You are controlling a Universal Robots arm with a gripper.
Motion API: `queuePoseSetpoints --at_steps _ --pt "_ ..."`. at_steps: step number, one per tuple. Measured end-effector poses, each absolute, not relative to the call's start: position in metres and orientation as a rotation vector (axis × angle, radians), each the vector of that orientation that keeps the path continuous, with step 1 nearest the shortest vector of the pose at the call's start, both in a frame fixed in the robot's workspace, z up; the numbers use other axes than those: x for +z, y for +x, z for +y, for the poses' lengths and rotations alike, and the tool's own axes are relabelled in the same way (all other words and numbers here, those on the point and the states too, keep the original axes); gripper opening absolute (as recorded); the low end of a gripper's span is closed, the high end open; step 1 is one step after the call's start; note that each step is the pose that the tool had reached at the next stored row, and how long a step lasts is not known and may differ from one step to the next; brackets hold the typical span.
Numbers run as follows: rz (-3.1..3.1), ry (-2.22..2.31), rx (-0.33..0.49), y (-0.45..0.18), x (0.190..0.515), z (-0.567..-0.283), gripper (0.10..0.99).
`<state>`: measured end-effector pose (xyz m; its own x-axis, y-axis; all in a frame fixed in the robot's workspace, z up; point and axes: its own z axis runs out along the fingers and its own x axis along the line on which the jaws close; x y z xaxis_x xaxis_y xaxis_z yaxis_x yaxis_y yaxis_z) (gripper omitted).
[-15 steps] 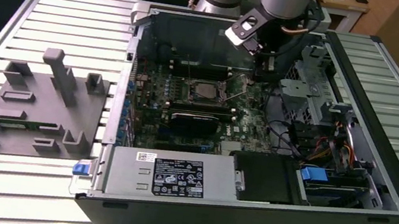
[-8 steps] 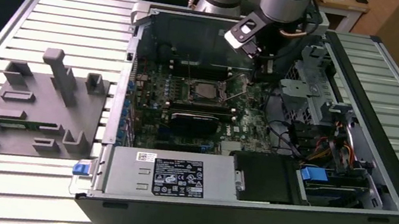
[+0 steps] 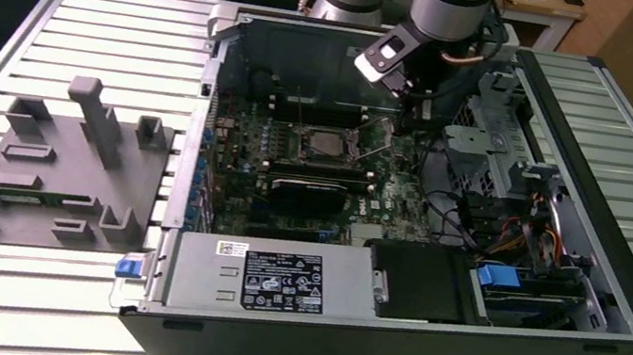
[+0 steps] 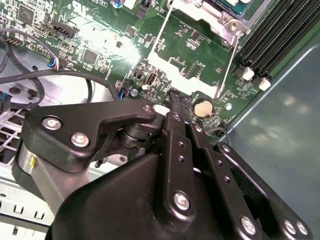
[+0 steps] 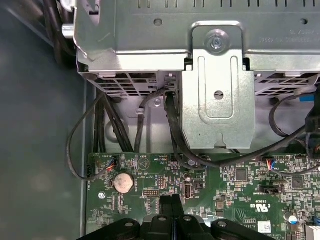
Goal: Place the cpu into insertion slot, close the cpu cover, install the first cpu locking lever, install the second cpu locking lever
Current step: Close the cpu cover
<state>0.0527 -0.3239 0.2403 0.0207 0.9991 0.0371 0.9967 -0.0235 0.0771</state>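
The cpu [image 3: 324,144] lies flat in the middle of the green motherboard, its silver top showing through the window of the cpu cover [image 4: 200,12]. The cover lies down around it, and the insertion slot is hidden beneath them. Two thin wire locking levers [image 4: 159,30] [image 4: 228,65] stand loose beside the socket. My gripper [image 3: 419,110] hangs over the board on the exterior view's right of the socket, close to the board's edge. Its fingers are shut with nothing between them in both wrist views [image 4: 179,100] [image 5: 172,202], just above the board near a coin battery [image 5: 123,182].
A metal drive cage [image 5: 215,90] and black cables [image 3: 452,208] crowd the case on the exterior view's right. Long memory slots [image 4: 270,45] run beside the socket. A power supply [image 3: 263,274] fills the near end. A grey fixture [image 3: 64,161] rests on the slatted table.
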Motion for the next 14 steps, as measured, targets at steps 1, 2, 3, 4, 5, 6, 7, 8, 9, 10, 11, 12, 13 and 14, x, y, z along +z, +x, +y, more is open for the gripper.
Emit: queuePoseSetpoints --at_steps 1,2,3,4,5,6,7,8,9,10,11,12,13,14 --pt "2.175 2.223 0.125 0.0527 0.2397 -0.3239 0.106" --pt "2.175 2.223 0.125 0.0527 0.2391 -0.3239 0.106" --pt "2.175 2.223 0.125 0.0527 0.2386 -0.3239 0.106" --pt "2.175 2.223 0.125 0.0527 0.2382 -0.3239 0.106" --pt "2.175 2.223 0.125 0.0527 0.2379 -0.3239 0.106" --pt "2.175 2.223 0.125 0.0527 0.2377 -0.3240 0.106" --pt "2.175 2.223 0.125 0.0527 0.2375 -0.3240 0.106" --pt "2.175 2.223 0.125 0.0527 0.2375 -0.3239 0.106" --pt "2.175 2.223 0.125 0.0527 0.2374 -0.3239 0.106" --pt "2.175 2.223 0.125 0.0527 0.2373 -0.3239 0.106" --pt "2.175 2.223 0.125 0.0527 0.2373 -0.3239 0.106" --pt "2.175 2.223 0.125 0.0527 0.2373 -0.3239 0.106" --pt "2.175 2.223 0.125 0.0527 0.2373 -0.3239 0.106" --pt "2.175 2.223 0.125 0.0525 0.2373 -0.3239 0.106"
